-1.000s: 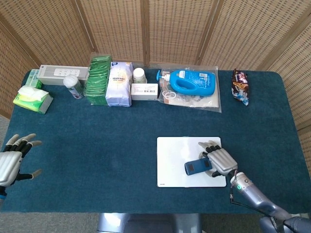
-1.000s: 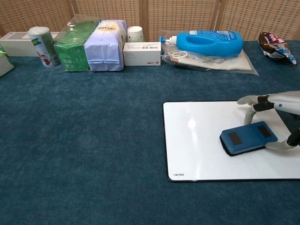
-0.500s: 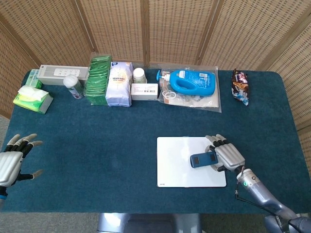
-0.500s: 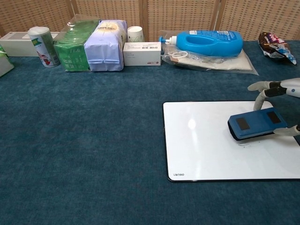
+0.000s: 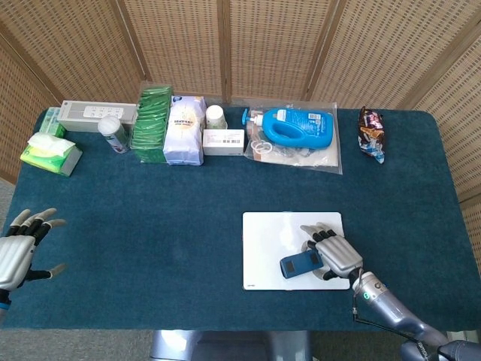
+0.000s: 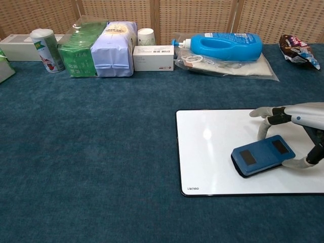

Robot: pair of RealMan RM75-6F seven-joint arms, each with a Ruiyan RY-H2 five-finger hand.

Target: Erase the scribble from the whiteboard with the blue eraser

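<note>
A: Where's the blue eraser (image 6: 263, 155) just now?
B: Flat on the whiteboard (image 6: 212, 152), toward its near right part, gripped by the right hand (image 5: 333, 253) with fingers at its far edge and the thumb at its near edge. It's a flat rounded block, blue, with two dark patches on top.

A: And the scribble?
B: I can't make out any mark on the bare white surface in either view. Anything left may be hidden under the eraser or the hand, so I wouldn't judge the job finished.

A: What could go wrong from here?
B: The grip looks light, at the eraser's right end only, so a hard push might twist it out of the fingers. The whiteboard lies loose on the blue tablecloth (image 5: 150, 226), and nothing pins it; a firm stroke could drag it sideways.

A: The other hand?
B: The left hand (image 5: 19, 252) hangs at the table's near left edge, fingers spread, holding nothing, well apart from the whiteboard.
</note>
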